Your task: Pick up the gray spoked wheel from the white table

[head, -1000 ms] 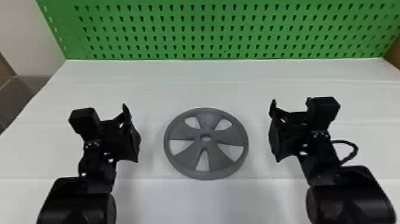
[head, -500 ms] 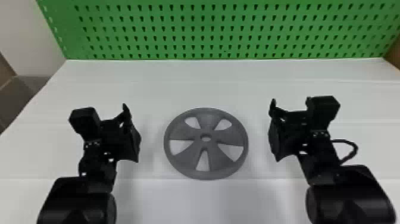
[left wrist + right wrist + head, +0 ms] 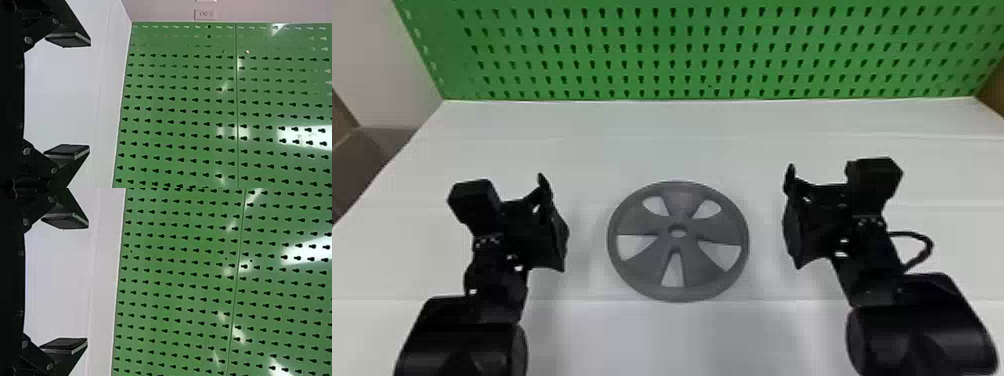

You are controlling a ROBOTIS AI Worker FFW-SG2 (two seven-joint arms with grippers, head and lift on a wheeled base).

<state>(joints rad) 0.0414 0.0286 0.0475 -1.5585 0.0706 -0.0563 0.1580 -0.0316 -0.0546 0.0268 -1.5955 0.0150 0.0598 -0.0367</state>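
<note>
The gray spoked wheel (image 3: 684, 200) lies flat on the white table (image 3: 682, 335), in the middle of the head view. To its left, not touching it, is my left gripper (image 3: 552, 220); in the left wrist view that gripper (image 3: 67, 96) stands open, its fingers wide apart with nothing between them. My right gripper (image 3: 792, 220) is on the wheel's other side, also apart from it. The right wrist view has this gripper (image 3: 64, 284) open too, with bare table behind the gap.
A green perforated board (image 3: 682, 50) rises along the table's back edge. A cable (image 3: 927, 245) loops out beside the right wrist. Beyond the table's left edge is a dark gray object (image 3: 362, 160).
</note>
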